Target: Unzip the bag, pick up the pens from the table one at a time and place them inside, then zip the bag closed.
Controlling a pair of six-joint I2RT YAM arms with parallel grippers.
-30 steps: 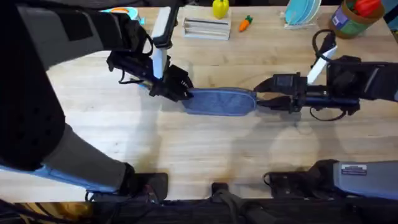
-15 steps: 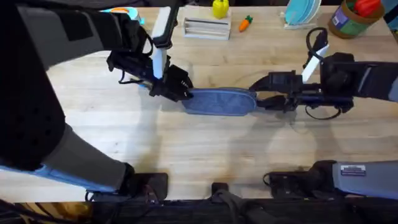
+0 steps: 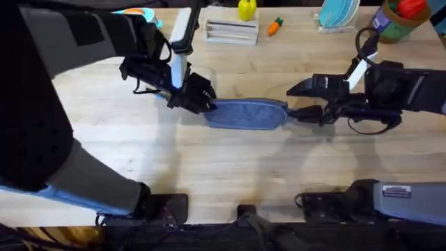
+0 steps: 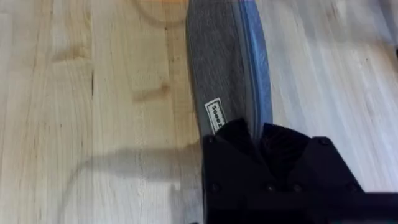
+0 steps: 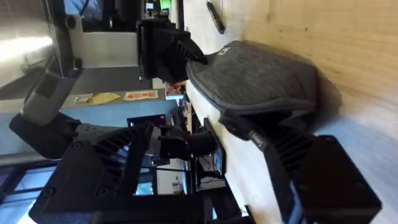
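Bag point(image 3: 245, 113) held over table point(image 3: 230, 167), left gripper's fingers clamped on one end, right gripper open at the other.

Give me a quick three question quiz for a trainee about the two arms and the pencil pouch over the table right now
1. True or false: the bag lies flat on the table.
2. Which gripper is open at the bag's end nearest the toy carrot side: A the left gripper, B the right gripper?
3. Fill in: in the left wrist view, the bag's zip looks ____.

Key: 1 false. 2 B. 3 closed.
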